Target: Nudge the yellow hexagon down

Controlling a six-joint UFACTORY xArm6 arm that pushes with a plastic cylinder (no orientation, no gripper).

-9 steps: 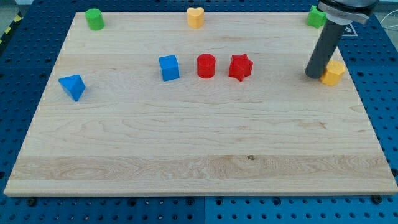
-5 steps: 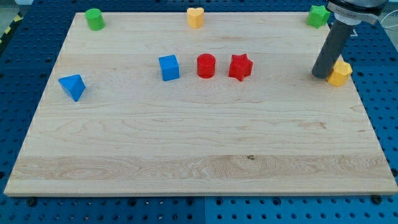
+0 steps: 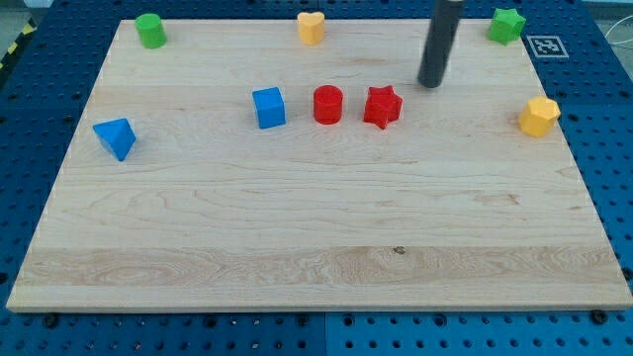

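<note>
Tip apart from the hexagon
My tip (image 3: 430, 85) rests on the pale wooden bench (image 3: 297, 227), just right of the red plastic star (image 3: 382, 107), well left of the yellow plastic hexagon (image 3: 538, 116); it grips nothing.

Straight dark rod — plain, round-ended my tip (image 3: 430, 85).

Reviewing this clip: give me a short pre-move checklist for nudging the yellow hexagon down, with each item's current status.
1. Yellow hexagon visible and on the board: ok, it sits near the board's right edge.
2. My tip above the hexagon, ready to push down: not ok; it stands well to the view's left of the hexagon, just up and right of the red star.
3. Tip touching any block: ok, it touches none.
4. Room below the hexagon: ok, bare wood runs toward the view's bottom.
5. Path from tip to a spot above the hexagon: ok, though the green block sits in the top right corner.
6. Margin to the right edge: cannot tell exactly; it looks slim.
</note>
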